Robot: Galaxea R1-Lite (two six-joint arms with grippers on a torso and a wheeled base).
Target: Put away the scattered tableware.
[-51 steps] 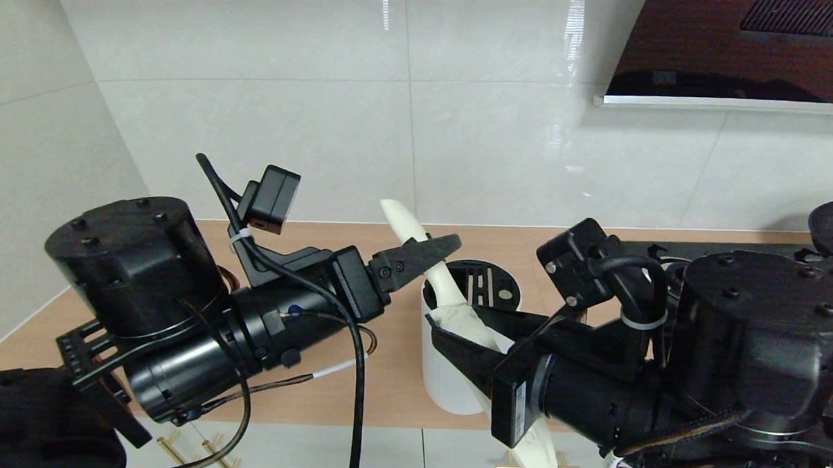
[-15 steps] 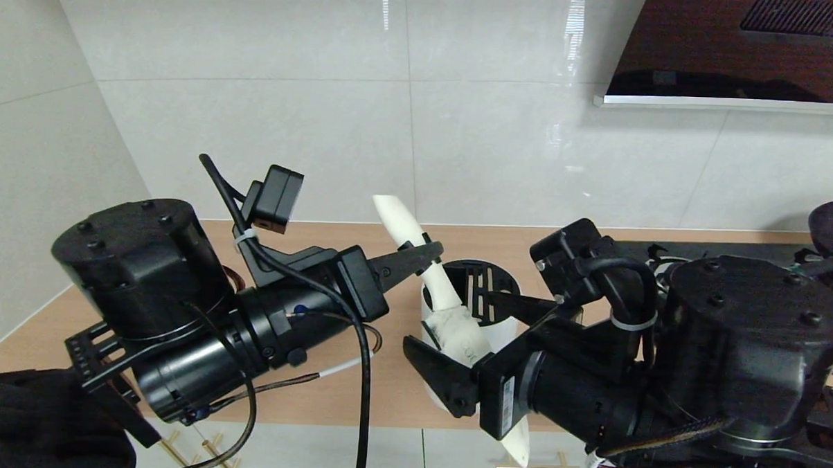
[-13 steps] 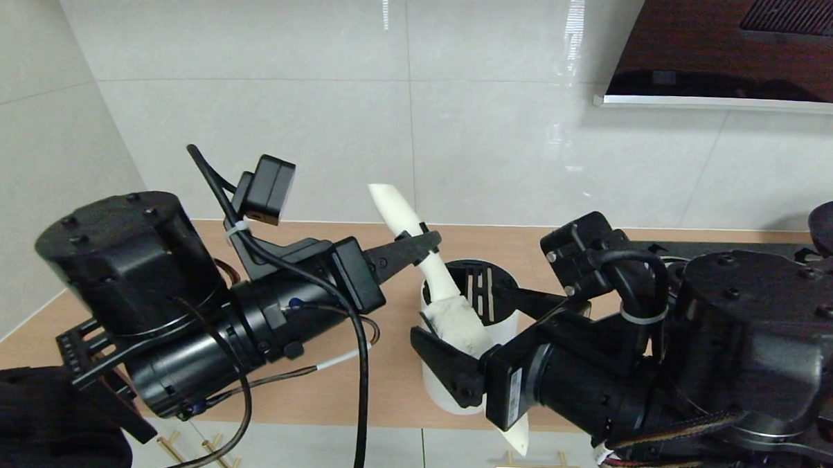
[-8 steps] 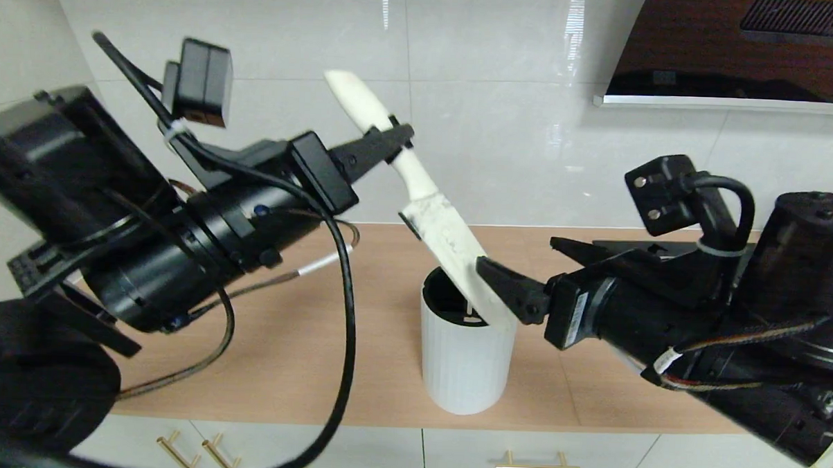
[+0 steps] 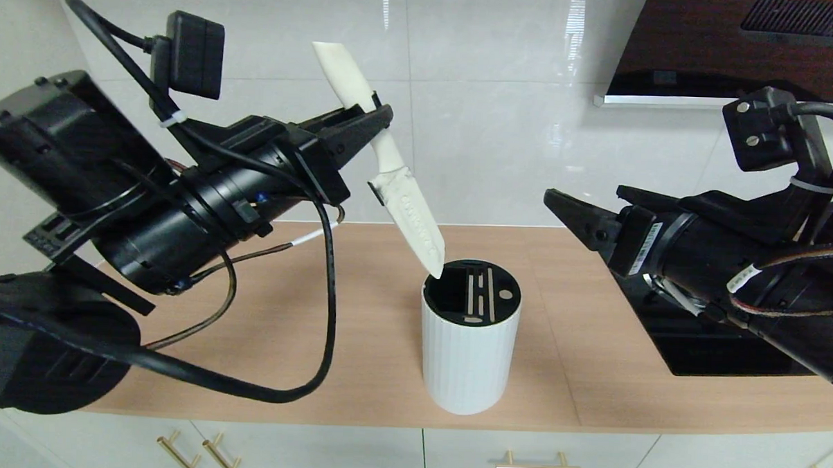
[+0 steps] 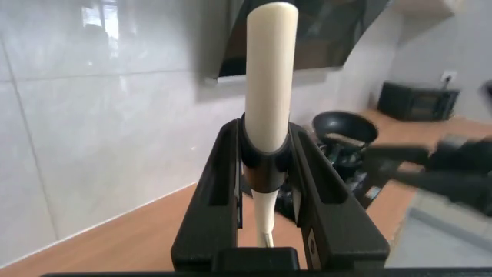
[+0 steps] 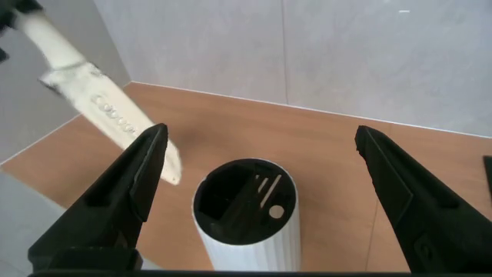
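**Knife hanging over the holder**

The left fingers [image 5: 368,118] are squeezing shut on the white knife [image 5: 404,199] by its handle. The blade is pointing down from them, its tip just over the white holder [image 5: 467,360]. The right fingers [image 5: 587,212] are standing wide open, holding nothing, beside the holder. The holder is sitting on the surface [image 5: 315,355] below both.

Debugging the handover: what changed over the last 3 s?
The right gripper let go of the knife, opened and drew back to the robot's right. The left gripper, shut on the handle, lifted the knife; its tip is now near the white holder rim. The holder and the counter stayed put.
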